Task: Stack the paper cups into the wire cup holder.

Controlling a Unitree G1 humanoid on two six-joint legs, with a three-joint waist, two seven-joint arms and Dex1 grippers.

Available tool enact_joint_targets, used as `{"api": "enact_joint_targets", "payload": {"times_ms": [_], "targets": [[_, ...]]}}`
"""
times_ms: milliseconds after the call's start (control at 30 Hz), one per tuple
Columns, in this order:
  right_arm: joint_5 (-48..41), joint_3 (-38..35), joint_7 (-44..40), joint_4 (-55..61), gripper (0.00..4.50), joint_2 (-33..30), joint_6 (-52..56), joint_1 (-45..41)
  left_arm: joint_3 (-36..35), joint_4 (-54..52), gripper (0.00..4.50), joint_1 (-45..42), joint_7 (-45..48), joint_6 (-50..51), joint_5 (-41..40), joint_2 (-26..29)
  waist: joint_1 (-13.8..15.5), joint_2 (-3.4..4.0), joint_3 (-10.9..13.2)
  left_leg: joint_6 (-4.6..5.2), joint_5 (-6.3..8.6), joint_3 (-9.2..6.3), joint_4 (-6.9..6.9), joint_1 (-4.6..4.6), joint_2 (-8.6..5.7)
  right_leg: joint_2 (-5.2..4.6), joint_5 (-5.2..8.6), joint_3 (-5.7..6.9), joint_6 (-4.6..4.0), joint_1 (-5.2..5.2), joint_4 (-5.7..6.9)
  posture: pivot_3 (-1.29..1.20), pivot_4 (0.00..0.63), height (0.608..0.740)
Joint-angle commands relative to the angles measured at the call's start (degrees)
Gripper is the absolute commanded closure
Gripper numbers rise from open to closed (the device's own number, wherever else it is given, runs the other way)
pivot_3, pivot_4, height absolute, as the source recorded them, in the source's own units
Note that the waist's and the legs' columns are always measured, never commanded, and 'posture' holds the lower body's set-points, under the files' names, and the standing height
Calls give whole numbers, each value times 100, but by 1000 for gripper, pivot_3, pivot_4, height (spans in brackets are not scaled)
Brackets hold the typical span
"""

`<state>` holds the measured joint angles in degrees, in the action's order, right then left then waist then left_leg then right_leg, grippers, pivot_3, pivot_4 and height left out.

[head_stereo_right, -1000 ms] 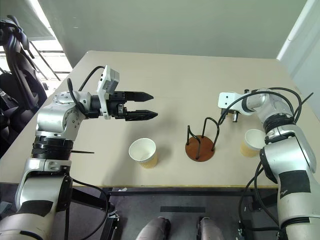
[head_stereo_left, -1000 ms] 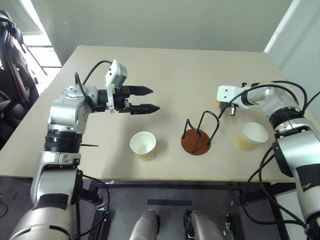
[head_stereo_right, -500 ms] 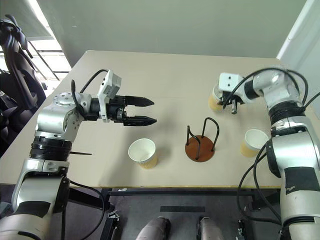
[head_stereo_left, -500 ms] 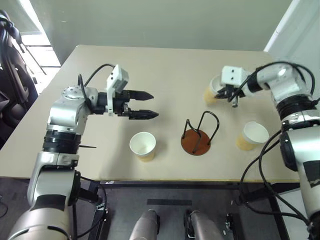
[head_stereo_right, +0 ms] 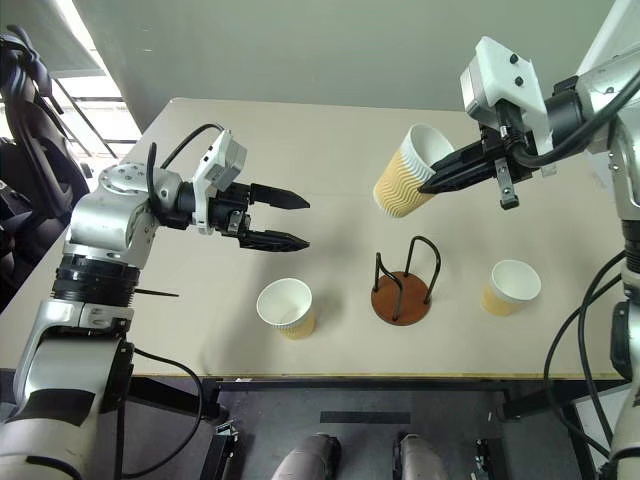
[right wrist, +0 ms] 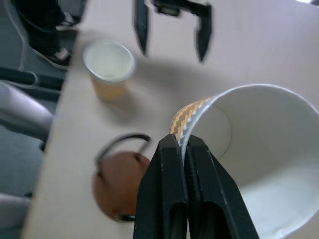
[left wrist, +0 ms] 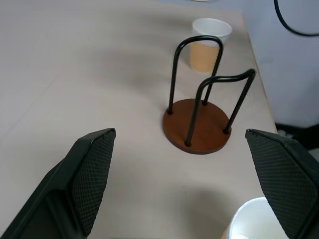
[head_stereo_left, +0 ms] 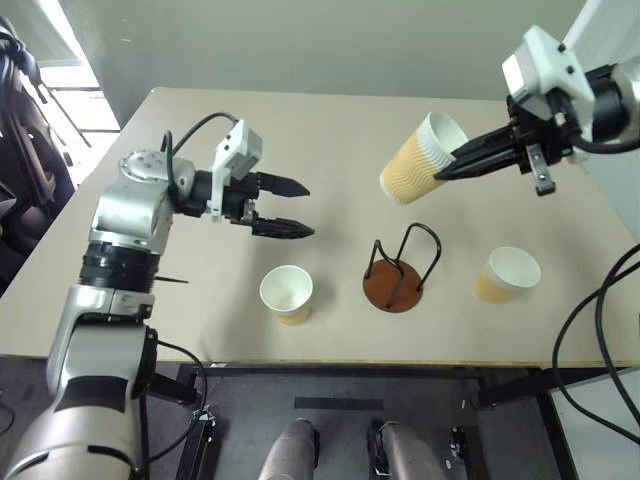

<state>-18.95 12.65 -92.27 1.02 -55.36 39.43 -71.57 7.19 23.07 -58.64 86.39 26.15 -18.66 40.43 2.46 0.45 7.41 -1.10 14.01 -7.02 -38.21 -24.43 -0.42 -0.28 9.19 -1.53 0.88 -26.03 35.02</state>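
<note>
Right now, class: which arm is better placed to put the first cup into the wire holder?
The right. Its pincer pinches a paper cup by the rim, above the empty wire holder; the left pincer is open, holding nothing.

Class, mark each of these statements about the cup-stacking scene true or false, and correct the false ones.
1. The right gripper pinches the rim of a paper cup held in the air. True.
2. The wire cup holder already has a cup in it. False: it stands empty on the table.
3. The left gripper is open and holds nothing. True.
4. Both cups resting on the table lie on their sides. False: the cup nearer the left arm and the cup nearer the right arm stand upright, mouths up.
5. The lifted cup hangs perfectly upright. False: it is tilted.
</note>
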Motion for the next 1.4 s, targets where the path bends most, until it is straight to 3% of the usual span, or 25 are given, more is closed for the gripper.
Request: {"api": "enact_joint_targets", "payload": {"times_ms": [33,300,733,1233,1333,1400], "targets": [[-372,-90,-22,544,4483,-218,346,14,-6,-100,0,-304,216,-92,4,71,-9,0,0,3,-1,0,0,2,1,0,0,0,0,0,2,0,150,740],[-392,31,124,1060,4483,-102,442,434,49,-62,0,-455,284,-122,52,-59,-45,0,0,70,8,0,-13,7,0,-2,-5,0,6,0,28,0,150,740],[477,627,-21,40,4483,93,-975,573,-74,-537,0,-106,149,94,-67,30,-70,0,0,84,11,-1,-66,10,-1,-1,-5,0,7,0,79,0,150,740],[494,907,-23,-125,4483,-80,-1483,746,-88,-590,0,-13,60,97,-85,63,-71,0,0,84,11,0,-81,9,-1,-2,-6,0,5,1,89,0,150,740],[471,884,-23,-86,3916,-55,-1426,765,-85,-593,0,2,58,93,-83,62,-72,0,0,85,11,0,-80,10,-1,-1,-6,0,6,1,89,0,150,740],[463,835,-22,-63,3253,1,-1350,772,-87,-595,0,8,57,89,-83,64,-73,0,0,85,12,-1,-80,10,-1,-1,-6,0,5,1,89,0,150,740]]}}
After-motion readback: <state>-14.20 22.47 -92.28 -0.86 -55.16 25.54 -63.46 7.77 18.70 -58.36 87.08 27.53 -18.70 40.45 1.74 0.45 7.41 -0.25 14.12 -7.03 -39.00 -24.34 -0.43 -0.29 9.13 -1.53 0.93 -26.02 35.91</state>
